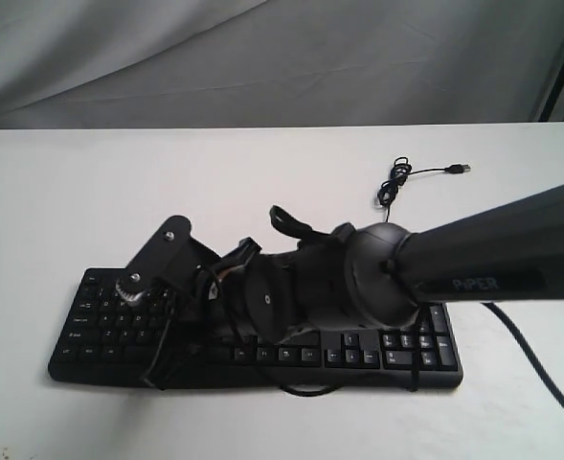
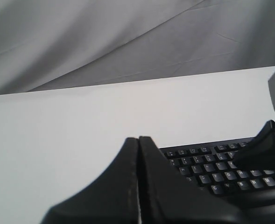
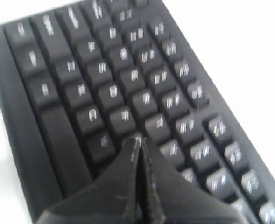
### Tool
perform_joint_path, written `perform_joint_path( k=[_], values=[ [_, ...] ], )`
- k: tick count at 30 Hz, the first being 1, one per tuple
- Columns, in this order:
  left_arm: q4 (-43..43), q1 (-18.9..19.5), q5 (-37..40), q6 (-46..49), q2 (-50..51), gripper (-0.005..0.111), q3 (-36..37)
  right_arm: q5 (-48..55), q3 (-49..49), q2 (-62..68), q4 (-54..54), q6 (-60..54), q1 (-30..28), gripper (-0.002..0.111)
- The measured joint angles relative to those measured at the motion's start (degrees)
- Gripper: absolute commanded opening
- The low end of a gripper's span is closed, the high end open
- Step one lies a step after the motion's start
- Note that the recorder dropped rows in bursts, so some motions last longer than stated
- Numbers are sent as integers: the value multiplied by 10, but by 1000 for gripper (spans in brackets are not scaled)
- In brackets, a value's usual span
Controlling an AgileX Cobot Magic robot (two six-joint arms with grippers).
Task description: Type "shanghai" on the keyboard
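Note:
The black keyboard (image 1: 396, 350) lies near the front of the white table, with its numeric keypad on the right. Its thin USB cable (image 1: 396, 182) coils behind it. My right arm reaches in from the right, over the keyboard's middle. My right gripper (image 1: 184, 314) (image 3: 137, 141) is shut, and its tip is moving just over a key in a middle letter row of the keyboard (image 3: 104, 70); blur hides the legend. My left gripper (image 2: 138, 138) is shut and holds nothing, raised well short of the left end of the keyboard (image 2: 212, 168). I cannot make it out in the exterior view.
The white table (image 1: 71, 192) stretches back to a grey cloth backdrop (image 1: 262, 57). The cable's USB plug (image 1: 462, 169) lies loose on the table at the back right. The right arm's black cable (image 1: 540, 364) trails off to the front right.

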Motion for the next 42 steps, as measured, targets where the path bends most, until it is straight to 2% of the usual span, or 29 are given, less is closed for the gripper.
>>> perform_joint_path(
  k=[6, 42],
  values=[
    [0, 0, 0, 0, 0, 0, 0, 19, -47, 19, -16, -5, 0, 0],
    [0, 0, 0, 0, 0, 0, 0, 24, -49, 47, -18, -17, -9, 0]
  ],
)
